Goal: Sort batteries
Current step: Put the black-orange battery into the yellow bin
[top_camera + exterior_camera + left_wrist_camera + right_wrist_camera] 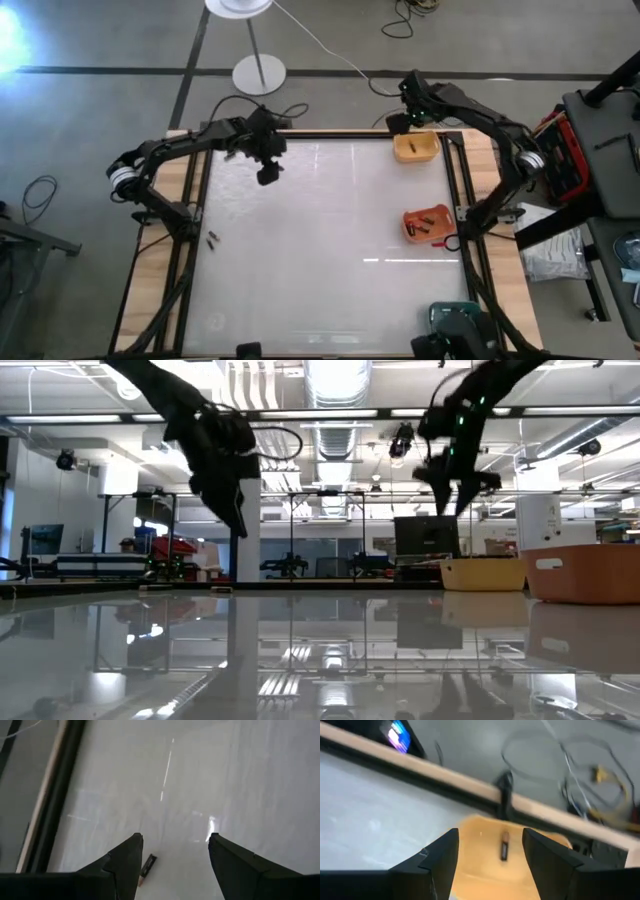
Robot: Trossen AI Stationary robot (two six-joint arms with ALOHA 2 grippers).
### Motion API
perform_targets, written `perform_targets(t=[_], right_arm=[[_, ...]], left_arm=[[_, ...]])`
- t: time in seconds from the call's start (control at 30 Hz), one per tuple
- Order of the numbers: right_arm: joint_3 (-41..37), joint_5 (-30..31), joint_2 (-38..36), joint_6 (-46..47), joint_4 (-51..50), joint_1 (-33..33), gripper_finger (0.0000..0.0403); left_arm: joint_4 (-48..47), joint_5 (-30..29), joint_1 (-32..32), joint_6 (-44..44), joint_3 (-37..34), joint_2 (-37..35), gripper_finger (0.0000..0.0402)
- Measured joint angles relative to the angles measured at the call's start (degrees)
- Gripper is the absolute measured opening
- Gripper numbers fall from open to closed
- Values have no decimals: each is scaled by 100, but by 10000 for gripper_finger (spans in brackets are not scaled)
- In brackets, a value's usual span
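Hovering with fingers apart over the yellow tray, where a battery lies, the right gripper should lift straight clear; the left gripper moves spread above the bench.

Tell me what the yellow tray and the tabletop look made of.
Yellow tray: looks like moulded plastic, matte; even colour, rounded walls, no glare. Tabletop: smooth, glossy white sheet, maybe acrylic or laminate; in the low view it mirrors the room and ceiling lights. Its edging looks like pale wood.
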Motion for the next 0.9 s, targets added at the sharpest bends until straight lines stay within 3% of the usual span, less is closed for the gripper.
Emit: perform_targets(t=[0.17, 0.3, 0.4, 0.53, 0.7, 0.9], right_arm=[[0, 1, -817, 33, 368, 414, 216], [0, 0, -1303, 255, 547, 775, 212], [0, -1, -1528, 357, 611, 1008, 205], [0, 160, -1686, 379, 601, 1291, 195], [0, 277, -1673, 376, 580, 1509, 186], [-7, 282, -1557, 361, 519, 1574, 180]], left_arm=[[289, -198, 117, 851, -155, 347, 206], [-198, -337, 131, 2067, -131, 702, 206], [-296, -870, 130, 2702, -129, 1008, 206], [-181, -1696, 221, 2891, -53, 1463, 205], [-334, -1602, 280, 2776, 318, 1988, 180], [-898, -1515, 283, 2738, 783, 2414, 120]])
